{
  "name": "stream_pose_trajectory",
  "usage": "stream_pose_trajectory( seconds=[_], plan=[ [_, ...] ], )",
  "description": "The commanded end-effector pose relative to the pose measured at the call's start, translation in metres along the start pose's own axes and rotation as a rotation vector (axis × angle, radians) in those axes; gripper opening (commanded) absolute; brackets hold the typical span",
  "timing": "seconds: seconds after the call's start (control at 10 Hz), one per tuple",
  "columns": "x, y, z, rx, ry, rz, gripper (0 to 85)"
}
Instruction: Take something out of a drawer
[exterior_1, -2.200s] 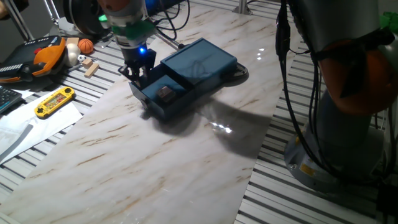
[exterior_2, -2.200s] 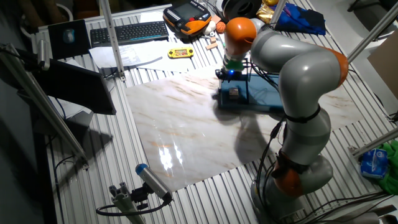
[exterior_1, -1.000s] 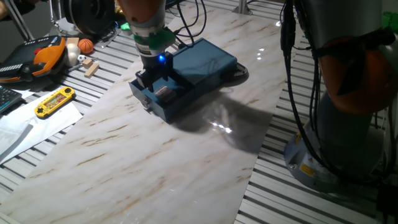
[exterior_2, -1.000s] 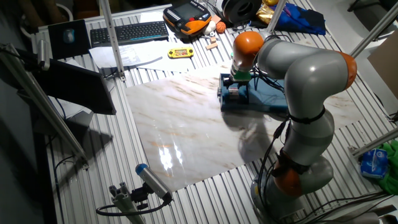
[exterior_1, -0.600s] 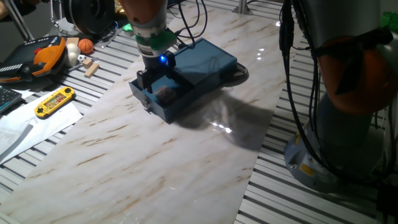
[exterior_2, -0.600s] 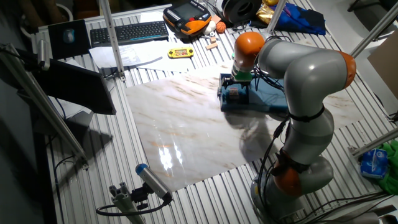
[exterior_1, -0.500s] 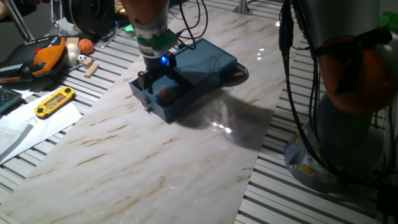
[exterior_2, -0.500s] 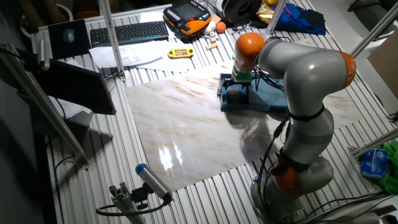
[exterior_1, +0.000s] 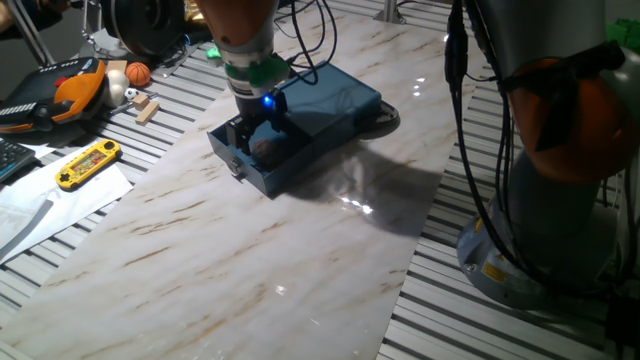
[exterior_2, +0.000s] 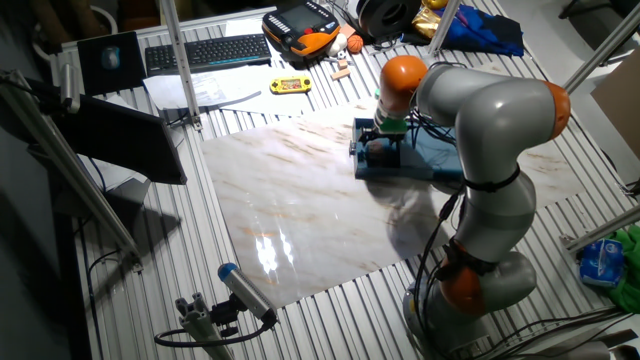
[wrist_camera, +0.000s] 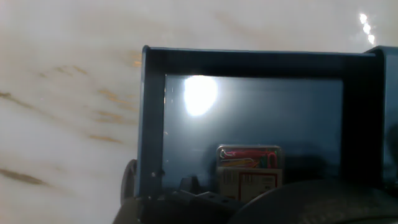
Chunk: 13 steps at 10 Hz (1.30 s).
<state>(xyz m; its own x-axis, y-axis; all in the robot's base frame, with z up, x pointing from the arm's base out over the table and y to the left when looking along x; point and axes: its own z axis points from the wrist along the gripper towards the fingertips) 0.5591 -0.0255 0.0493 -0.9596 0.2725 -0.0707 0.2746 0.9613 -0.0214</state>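
The dark blue drawer (exterior_1: 252, 163) is pulled out of the flat blue box (exterior_1: 325, 97) on the marble board. Its metal knob (wrist_camera: 129, 180) shows in the hand view. The small pale packet with red and white pattern (wrist_camera: 249, 168) lies on the drawer floor near the box side. My gripper (exterior_1: 259, 133) reaches down into the drawer with its fingers apart on either side of the packet (exterior_1: 264, 148). I cannot tell whether they touch it. In the other fixed view the gripper (exterior_2: 382, 145) sits over the drawer (exterior_2: 372, 165). In the hand view the fingers are only a dark blur at the bottom edge.
A yellow handheld game (exterior_1: 88, 163), a wooden block (exterior_1: 147, 108) and an orange ball (exterior_1: 138, 72) lie on the slatted table left of the board. A keyboard (exterior_2: 205, 52) is at the back. The robot base (exterior_1: 560, 210) and cables stand at the right.
My gripper has moved from the drawer's front corner to over the drawer's inside and has come down lower around the packet. The drawer has shifted slightly and its front has settled lower, with the packet still in it.
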Motion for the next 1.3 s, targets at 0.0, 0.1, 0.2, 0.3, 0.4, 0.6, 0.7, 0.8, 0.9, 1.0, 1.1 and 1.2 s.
stream_pose_trajectory(
  seconds=[0.0,0.1,0.2,0.3,0.4,0.6,0.7,0.8,0.9,1.0,1.1,1.2],
  plan=[
    [0.001,0.001,0.003,0.004,-0.001,0.000,85.0],
    [0.001,0.000,0.006,0.001,0.000,0.000,85.0],
    [0.000,0.000,0.007,-0.001,-0.001,0.000,85.0],
    [0.000,0.001,0.009,-0.003,-0.002,0.000,85.0],
    [0.000,0.002,0.010,-0.003,-0.004,0.002,85.0],
    [0.001,0.004,0.013,-0.004,-0.007,0.003,85.0],
    [0.001,0.004,0.013,-0.004,-0.007,0.005,85.0],
    [0.001,0.005,0.013,-0.004,-0.007,0.005,85.0],
    [0.001,0.005,0.013,-0.004,-0.007,0.005,85.0],
    [0.000,0.006,0.012,-0.001,-0.007,0.005,85.0],
    [-0.001,0.008,0.011,0.001,-0.008,0.004,85.0],
    [-0.001,0.009,0.010,0.003,-0.009,0.006,85.0]
  ],
)
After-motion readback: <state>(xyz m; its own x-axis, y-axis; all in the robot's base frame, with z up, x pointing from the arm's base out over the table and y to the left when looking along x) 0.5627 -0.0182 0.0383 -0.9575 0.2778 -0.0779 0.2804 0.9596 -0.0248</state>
